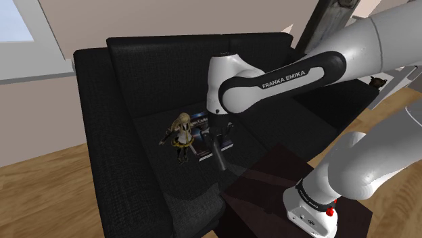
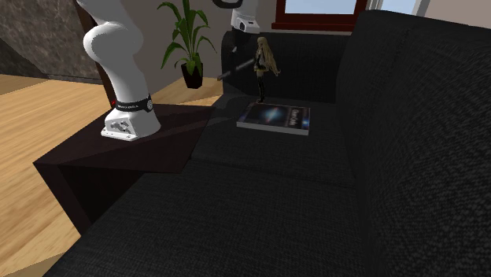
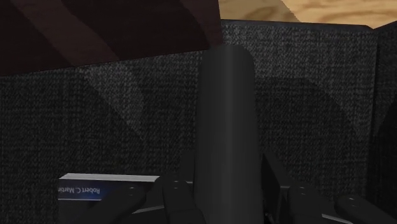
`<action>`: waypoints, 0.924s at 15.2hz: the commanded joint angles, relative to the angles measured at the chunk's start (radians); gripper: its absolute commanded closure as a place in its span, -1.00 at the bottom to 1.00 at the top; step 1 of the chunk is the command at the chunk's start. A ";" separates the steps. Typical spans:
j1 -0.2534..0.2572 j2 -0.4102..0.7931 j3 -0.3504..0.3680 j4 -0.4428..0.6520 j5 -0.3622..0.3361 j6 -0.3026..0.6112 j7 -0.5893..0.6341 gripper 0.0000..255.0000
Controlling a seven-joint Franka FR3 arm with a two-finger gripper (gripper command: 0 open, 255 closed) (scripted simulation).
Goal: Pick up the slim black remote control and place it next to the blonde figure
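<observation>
Hand (image 3: 224, 197) clamped on the slim remote (image 3: 226, 114) — carry step (grasp looks done). Next: lower it onto the sofa (image 1: 162, 182) beside the blonde figure (image 1: 180, 134) — then release.

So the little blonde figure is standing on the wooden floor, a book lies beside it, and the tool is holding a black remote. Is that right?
Not quite. The blonde figure stands on the seat of the black sofa instead, as the second exterior view shows. The book does lie beside it, and the tool does hold the black remote.
</observation>
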State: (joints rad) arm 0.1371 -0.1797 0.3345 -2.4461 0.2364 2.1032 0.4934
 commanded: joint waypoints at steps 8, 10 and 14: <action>0.000 0.092 0.010 -0.047 -0.010 0.137 -0.002 1.00; 0.000 0.115 0.012 -0.055 -0.014 0.167 -0.001 1.00; 0.000 0.164 0.014 -0.068 -0.024 0.228 0.001 1.00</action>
State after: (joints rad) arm 0.1366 -0.0298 0.3478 -2.5118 0.2156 2.3144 0.4930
